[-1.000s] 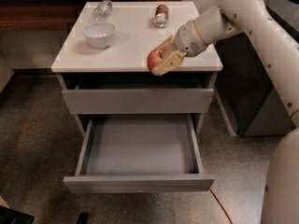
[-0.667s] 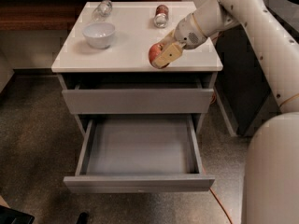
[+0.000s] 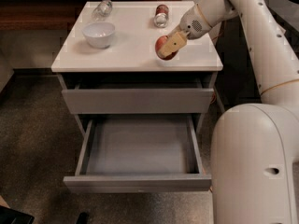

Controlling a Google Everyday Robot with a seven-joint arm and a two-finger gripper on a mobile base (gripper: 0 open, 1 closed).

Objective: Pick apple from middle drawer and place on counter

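My gripper (image 3: 167,48) is shut on the small red apple (image 3: 161,45) and holds it just over the right front part of the pale counter (image 3: 131,45). The tan fingers (image 3: 174,43) cover the apple's right side. The middle drawer (image 3: 140,155) below stands pulled open, and I see nothing inside it. The white arm reaches in from the upper right.
A white bowl (image 3: 98,33) stands on the counter's left. A clear bottle (image 3: 102,8) lies at the back left and a red-labelled can (image 3: 161,15) lies at the back middle. A slightly open grey drawer (image 3: 138,100) sits above the wide-open one. The robot's white body (image 3: 254,164) fills the lower right.
The gripper has carried the apple a little up and away from the counter's front edge, further over the top. The drawer stays open.
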